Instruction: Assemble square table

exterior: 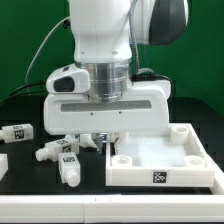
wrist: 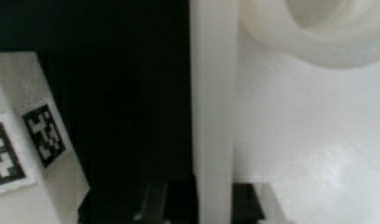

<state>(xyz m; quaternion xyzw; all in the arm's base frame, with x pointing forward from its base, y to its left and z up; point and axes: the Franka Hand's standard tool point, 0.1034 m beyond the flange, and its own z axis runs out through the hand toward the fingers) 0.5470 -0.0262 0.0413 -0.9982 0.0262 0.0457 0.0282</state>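
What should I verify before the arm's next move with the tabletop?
1. Gripper shut on the tabletop rim: ok.
2. Rim sits between both fingers in the wrist view: ok.
3. Tabletop flat on the table: ok, looks level.
4. Nearest leg apart from the tabletop: ok, a gap shows.
5. All four legs accounted for: cannot tell, the cluster at the exterior view's left overlaps.
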